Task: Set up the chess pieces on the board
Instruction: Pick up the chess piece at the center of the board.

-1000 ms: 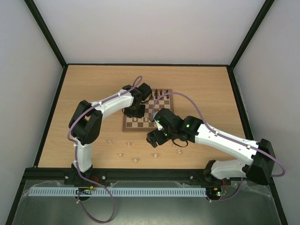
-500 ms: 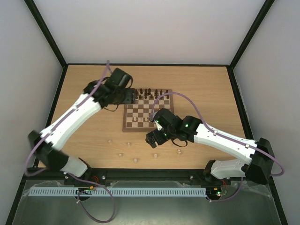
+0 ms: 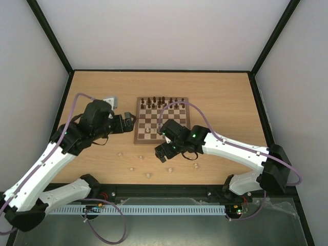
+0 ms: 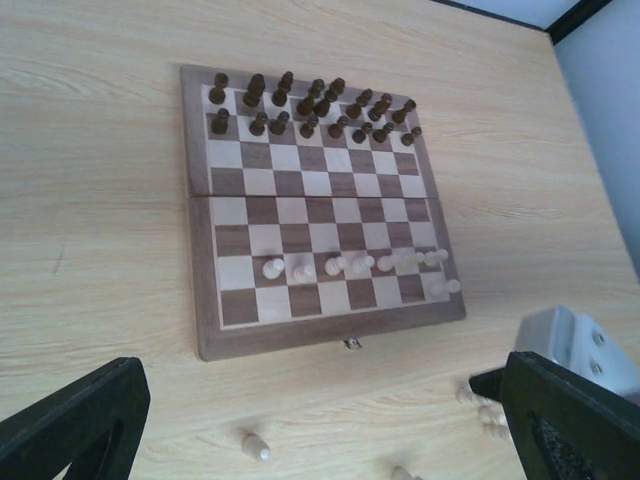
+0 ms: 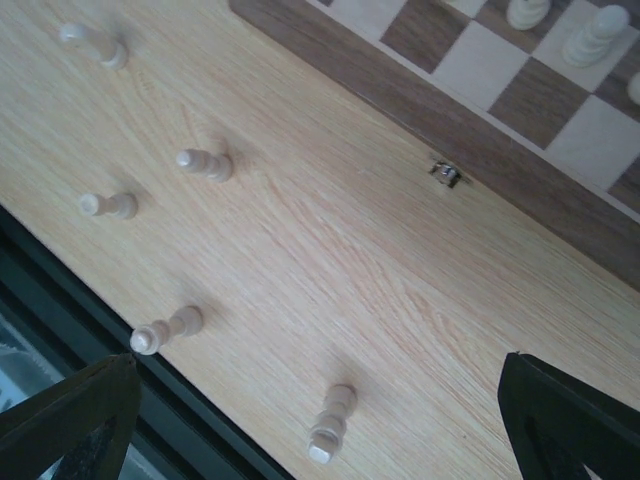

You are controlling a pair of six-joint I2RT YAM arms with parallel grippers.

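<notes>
On the table (image 5: 350, 260) just in front of the board (image 4: 300, 330), the right claw (image 5: 318, 368) hangs wide open and empty above a scatter of pale pieces (image 5: 205, 163). One of them sits almost directly under the gap between its fingers. Just off the board's left side, the left claw (image 4: 320, 375) is likewise spread wide with nothing in it, and the whole board shows in its view. We see a row of pale pieces lined along the second rank from the near edge, plus one on the near rank at the right. The others wait off the board on the latch (image 5: 446, 175) side. The dark pieces (image 4: 310, 105) fill the two far ranks.

We judge each pale piece light, hard and smooth. Turned wood of this kind will not crush, but it can squirt out of a pinch or topple at a nudge. Each piece is tiny and narrow at the neck, so it looks best taken across the thicker body just above the base. The fingers should straddle it squarely and close gently. The loose ones lie far enough apart that a descent need not knock a neighbour. They stand upright; a fallen piece would call for a grip across its middle.
</notes>
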